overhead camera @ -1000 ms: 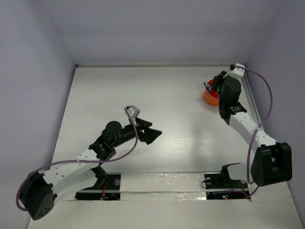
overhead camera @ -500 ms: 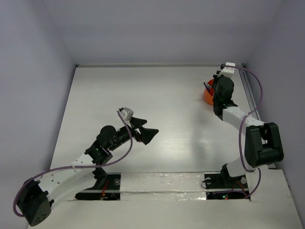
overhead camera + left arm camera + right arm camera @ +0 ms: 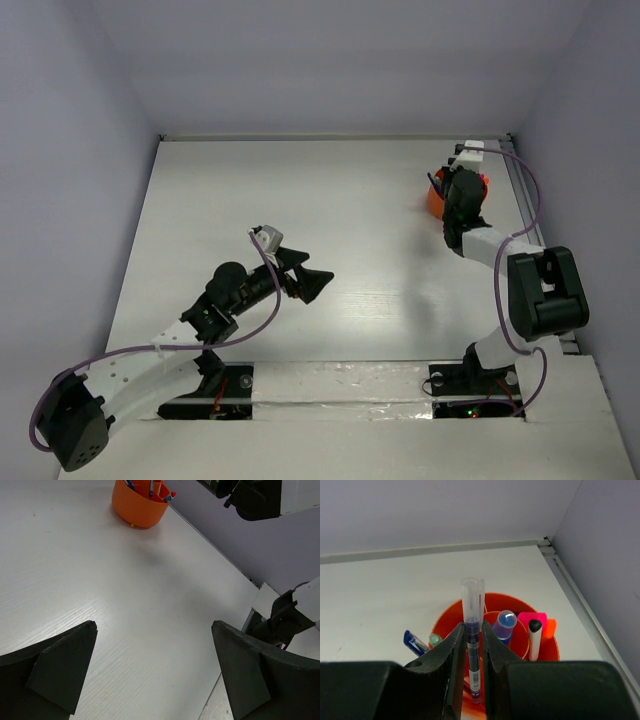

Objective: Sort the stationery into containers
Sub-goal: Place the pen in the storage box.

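White table point(image 3: 330, 200), far right corner: we hold 1 pen point(image 3: 471, 600) upright over the orange cup point(image 3: 546, 652).
Our right gripper point(image 3: 472, 645) pinches it vertical so it can slip in beside the stationery point(image 3: 534, 637) standing inside; our left gripper point(image 3: 154, 626) hangs spread wide, empty, well apart.

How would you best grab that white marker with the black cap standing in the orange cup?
Probably by its black-capped top, from straight above: the white marker stands upright in the orange cup, only its upper end clear of the rim.
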